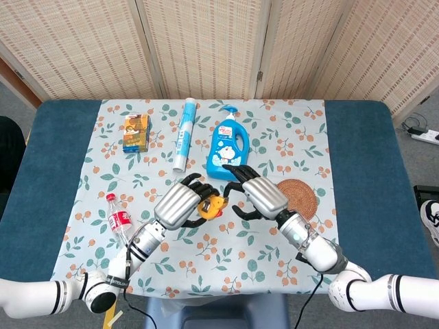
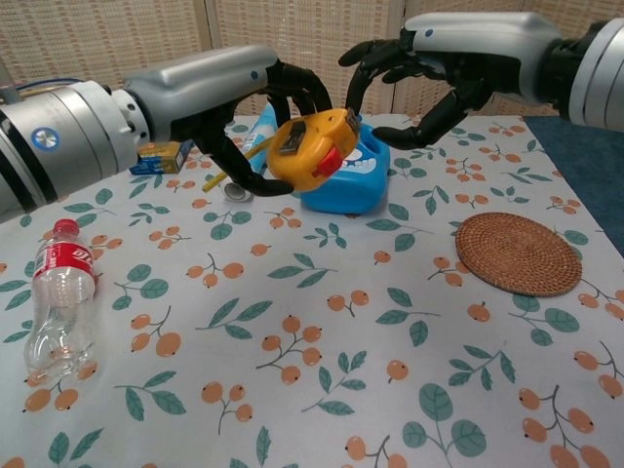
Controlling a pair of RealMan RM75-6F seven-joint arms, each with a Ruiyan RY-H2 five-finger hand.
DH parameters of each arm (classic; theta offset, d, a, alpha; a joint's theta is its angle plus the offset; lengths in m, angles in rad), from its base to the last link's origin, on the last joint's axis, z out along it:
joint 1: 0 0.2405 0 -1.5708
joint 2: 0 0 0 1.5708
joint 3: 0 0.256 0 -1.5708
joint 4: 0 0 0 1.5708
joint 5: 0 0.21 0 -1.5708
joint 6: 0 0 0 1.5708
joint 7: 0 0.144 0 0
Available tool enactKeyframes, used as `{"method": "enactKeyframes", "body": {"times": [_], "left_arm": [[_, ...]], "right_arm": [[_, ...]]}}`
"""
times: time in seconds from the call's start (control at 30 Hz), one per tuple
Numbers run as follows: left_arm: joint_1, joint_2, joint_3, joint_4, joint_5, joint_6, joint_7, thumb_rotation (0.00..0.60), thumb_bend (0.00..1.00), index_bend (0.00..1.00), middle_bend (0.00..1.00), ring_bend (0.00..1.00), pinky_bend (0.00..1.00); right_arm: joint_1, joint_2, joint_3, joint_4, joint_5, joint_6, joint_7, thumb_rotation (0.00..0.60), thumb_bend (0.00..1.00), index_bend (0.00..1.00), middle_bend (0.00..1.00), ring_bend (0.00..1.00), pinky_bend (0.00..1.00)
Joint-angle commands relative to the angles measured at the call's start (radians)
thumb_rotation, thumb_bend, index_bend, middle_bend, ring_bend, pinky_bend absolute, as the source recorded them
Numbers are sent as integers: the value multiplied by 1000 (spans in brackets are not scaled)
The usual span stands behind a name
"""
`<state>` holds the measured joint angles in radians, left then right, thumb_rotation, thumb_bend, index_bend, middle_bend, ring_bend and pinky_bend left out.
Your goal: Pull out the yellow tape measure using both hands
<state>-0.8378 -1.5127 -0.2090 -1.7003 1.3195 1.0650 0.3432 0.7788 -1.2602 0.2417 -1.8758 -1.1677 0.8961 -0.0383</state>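
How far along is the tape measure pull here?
Done: the left hand holds the yellow tape measure lifted above the table. In hand: the right hand is open, its fingers at the case's top edge. Left: pinching the tape end and drawing it out.

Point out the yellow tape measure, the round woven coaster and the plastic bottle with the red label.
yellow tape measure (image 2: 310, 148), chest view, on its yellow casing.
round woven coaster (image 2: 519, 253), chest view, at its centre.
plastic bottle (image 2: 60, 302), chest view, on its clear body.
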Motion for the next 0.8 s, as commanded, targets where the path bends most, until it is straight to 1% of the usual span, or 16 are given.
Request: {"method": "enactKeyframes", "body": {"times": [0.03, 0.27, 0.4, 0.5, 0.8], "left_arm": [[-1, 1, 0, 2, -3, -2, 0, 600, 327, 592, 573, 510, 192], [-2, -4, 0, 13, -12, -5, 0, 600, 327, 592, 573, 509, 193], [-3, -8, 3, 23, -13, -8, -1, 600, 327, 592, 573, 509, 192], [-4, -12, 5, 30, -13, -9, -3, 600, 327, 592, 573, 510, 192], [-7, -20, 6, 45, -14, -12, -2, 600, 328, 592, 573, 510, 192]], "right_arm": [[0, 0, -1, 1, 2, 1, 2, 600, 474, 467, 74, 36, 0], [1, -10, -1, 8, 10, 11, 2, 600, 475, 569, 113, 58, 0], [0, -13, 0, 11, 19, 18, 1, 600, 475, 607, 138, 71, 0], [0, -16, -2, 15, 21, 22, -3, 600, 475, 623, 151, 71, 0], [4, -25, -3, 26, 28, 23, -10, 600, 475, 628, 161, 87, 0]]}}
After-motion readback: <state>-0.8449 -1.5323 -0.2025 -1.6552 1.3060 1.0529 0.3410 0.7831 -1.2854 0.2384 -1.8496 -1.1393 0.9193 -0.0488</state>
